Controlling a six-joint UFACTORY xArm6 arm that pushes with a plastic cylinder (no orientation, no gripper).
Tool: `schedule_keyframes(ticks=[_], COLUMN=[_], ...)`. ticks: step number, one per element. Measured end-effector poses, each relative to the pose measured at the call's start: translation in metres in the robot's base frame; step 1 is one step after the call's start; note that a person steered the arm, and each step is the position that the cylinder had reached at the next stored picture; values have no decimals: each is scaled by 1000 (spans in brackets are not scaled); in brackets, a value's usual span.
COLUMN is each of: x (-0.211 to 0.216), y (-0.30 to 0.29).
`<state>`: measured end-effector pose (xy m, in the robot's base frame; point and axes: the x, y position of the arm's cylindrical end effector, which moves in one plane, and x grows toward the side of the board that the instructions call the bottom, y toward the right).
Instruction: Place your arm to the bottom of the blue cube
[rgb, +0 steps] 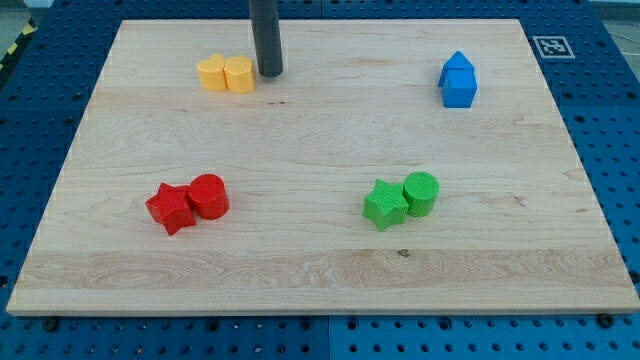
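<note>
My tip (270, 73) stands just beside the yellow blocks (227, 74) near the desk's (300, 280) top edge, well apart from the blue cube (458, 88); rod cut off above, no pincer shows.

blue cube (459, 89) lies flat near the board's upper right, touching a blue pointed block (456, 66) above it.

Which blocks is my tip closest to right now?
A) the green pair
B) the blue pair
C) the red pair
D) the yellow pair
D: my tip stands just to the view's right of the yellow blocks, near the view's top, far from the blue blocks.
</note>
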<state>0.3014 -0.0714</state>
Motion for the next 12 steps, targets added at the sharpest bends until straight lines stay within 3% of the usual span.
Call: schedule_keyframes(ticks=[3, 6, 9, 12], x=[14, 55, 57, 69], y=[26, 99, 103, 145])
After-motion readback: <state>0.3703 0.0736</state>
